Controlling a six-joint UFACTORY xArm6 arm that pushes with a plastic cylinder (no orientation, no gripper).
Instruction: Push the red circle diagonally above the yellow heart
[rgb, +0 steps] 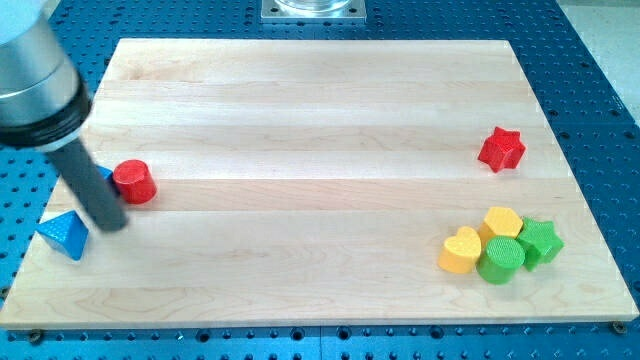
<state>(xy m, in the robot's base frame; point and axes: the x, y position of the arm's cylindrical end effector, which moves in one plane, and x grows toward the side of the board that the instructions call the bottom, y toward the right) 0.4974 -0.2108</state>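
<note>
The red circle (134, 181) lies near the board's left edge, about mid-height. My tip (113, 222) rests just below and left of it, almost touching. The yellow heart (461, 250) sits at the lower right, far from the red circle. A second yellow block (502, 221), its shape unclear, lies just above and right of the heart.
A green circle (500, 260) and a green star (541, 241) crowd the yellow heart's right side. A red star (501, 149) lies at the right edge above them. A blue triangle (64, 235) sits at the lower left. A blue block (105, 177) is mostly hidden behind the rod.
</note>
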